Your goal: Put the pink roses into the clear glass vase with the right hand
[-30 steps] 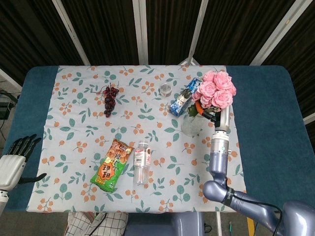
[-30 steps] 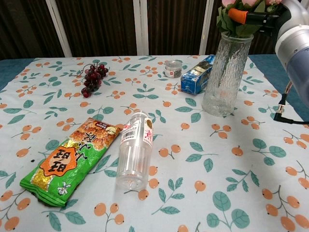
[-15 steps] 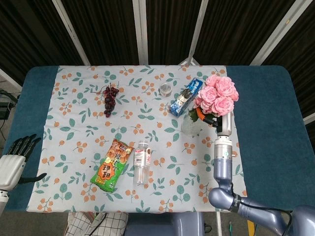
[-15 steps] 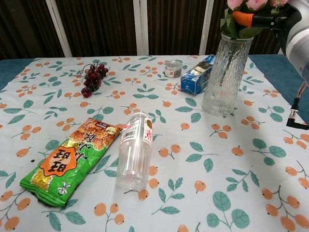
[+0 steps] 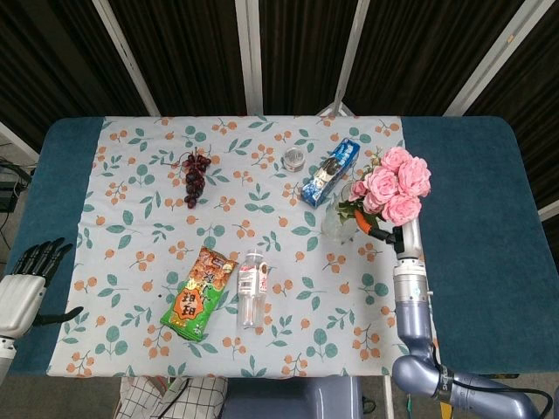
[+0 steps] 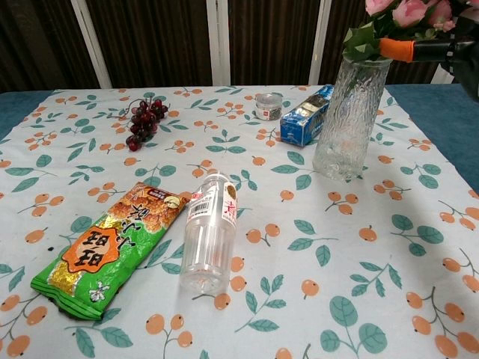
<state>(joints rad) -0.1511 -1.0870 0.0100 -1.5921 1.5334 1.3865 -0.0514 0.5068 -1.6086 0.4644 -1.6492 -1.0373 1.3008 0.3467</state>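
The right robot hand (image 5: pixel 390 229) is partly hidden under the pink roses (image 5: pixel 389 183) in the head view; its orange-tipped thumb shows below them. In the chest view the frame's top edge cuts the roses off, and that hand's black, orange-tipped thumb reaches from the right edge to the top of the glass vase (image 6: pixel 348 116). The left robot hand (image 5: pixel 24 286) is cut by the head view's left edge.

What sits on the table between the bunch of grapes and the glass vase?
In the head view, a small round tin and a blue box lie between the grapes and the vase.
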